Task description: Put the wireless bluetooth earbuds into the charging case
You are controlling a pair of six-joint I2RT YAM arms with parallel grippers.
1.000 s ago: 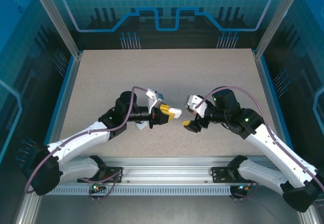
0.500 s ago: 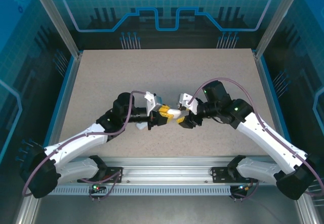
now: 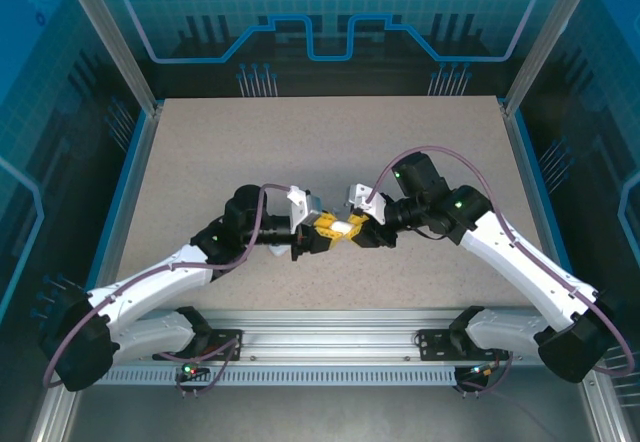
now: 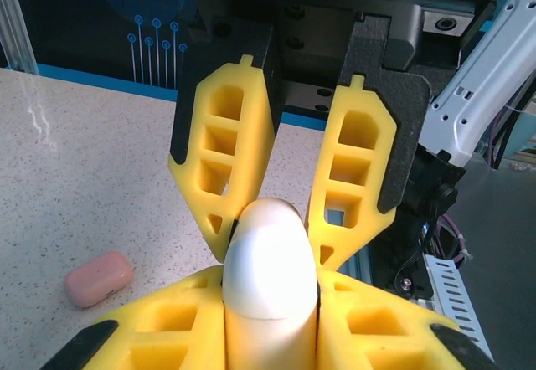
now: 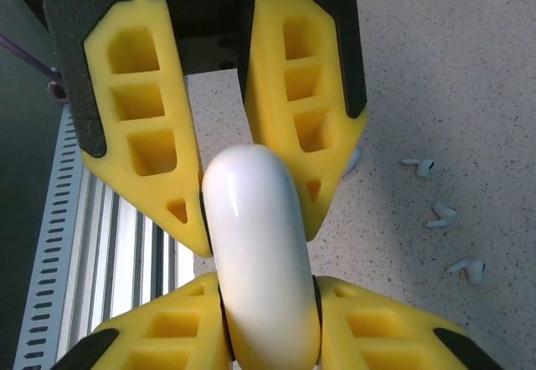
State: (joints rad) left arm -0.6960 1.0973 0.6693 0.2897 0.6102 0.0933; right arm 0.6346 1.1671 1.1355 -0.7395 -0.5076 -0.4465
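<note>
The left fingers (image 4: 167, 328) are clenched on one end of a white case (image 4: 270, 286). The right fingers (image 5: 167, 336) are clamped on its other end, so the two pairs meet tip to tip around it. The case's long axis runs straight from one pair to the other, roughly parallel to the desk's (image 3: 200, 162) near edge. It is held above the middle of the desk, nearer the near edge than the far one. Its rounded end pokes out between the opposite fingertips in each wrist view.

Three white earbuds (image 5: 441, 214) lie flat on the desk, well apart from the fingers, on the side of the case away from the near edge. They sit in a loose row, near one another but not touching. Their stems point roughly back towards the case and their heads point away from it. A pink case (image 4: 100, 278) rests on the desk by itself, also off towards the far side, closed and lying flat.
</note>
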